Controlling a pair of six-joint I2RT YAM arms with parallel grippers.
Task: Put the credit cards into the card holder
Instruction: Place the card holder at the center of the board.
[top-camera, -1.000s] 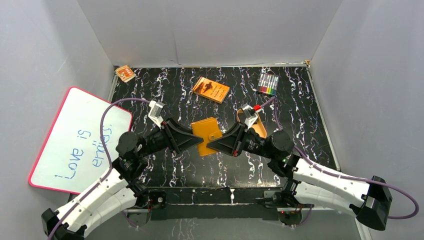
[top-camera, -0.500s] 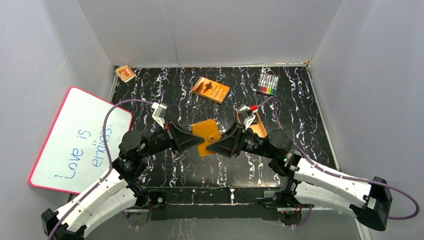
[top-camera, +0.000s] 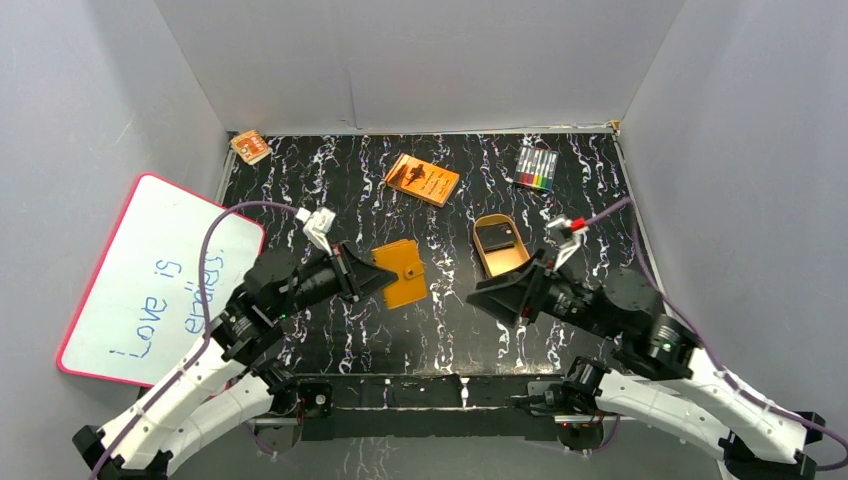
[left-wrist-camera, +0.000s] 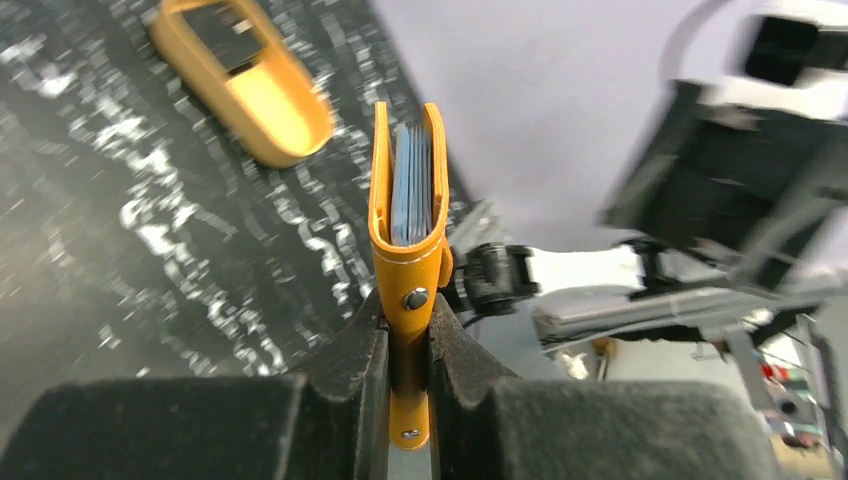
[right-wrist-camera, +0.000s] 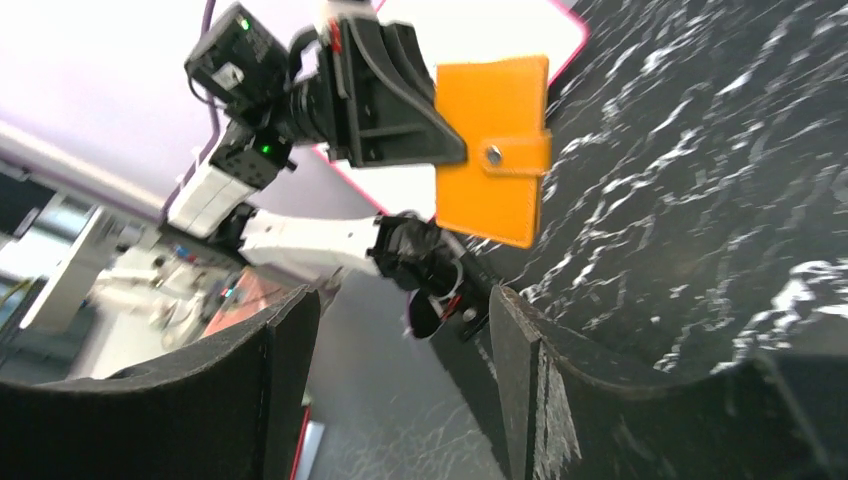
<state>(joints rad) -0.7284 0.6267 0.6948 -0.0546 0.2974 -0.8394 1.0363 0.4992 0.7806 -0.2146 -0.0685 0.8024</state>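
Observation:
My left gripper (top-camera: 383, 279) is shut on the orange card holder (top-camera: 402, 272) and holds it above the table by the end opposite its snap tab. In the left wrist view the card holder (left-wrist-camera: 408, 200) stands edge-on between my fingers (left-wrist-camera: 365, 350), its pale blue pockets showing between the two covers. My right gripper (top-camera: 482, 296) hangs open to the right of the holder, apart from it, with nothing between its fingertips (right-wrist-camera: 505, 300). The right wrist view shows the folded card holder (right-wrist-camera: 490, 150) ahead. A black credit card (top-camera: 498, 240) lies in the tan tray (top-camera: 515, 262).
An orange book (top-camera: 422, 179) and a pack of coloured markers (top-camera: 537, 168) lie at the back of the black marbled table. A small orange item (top-camera: 250, 147) sits in the back left corner. A whiteboard (top-camera: 160, 280) leans at the left. Grey walls enclose the table.
My right gripper has opened, let go of the card holder and drawn back to the right, uncovering the tray. My left gripper has shut on the holder and keeps it.

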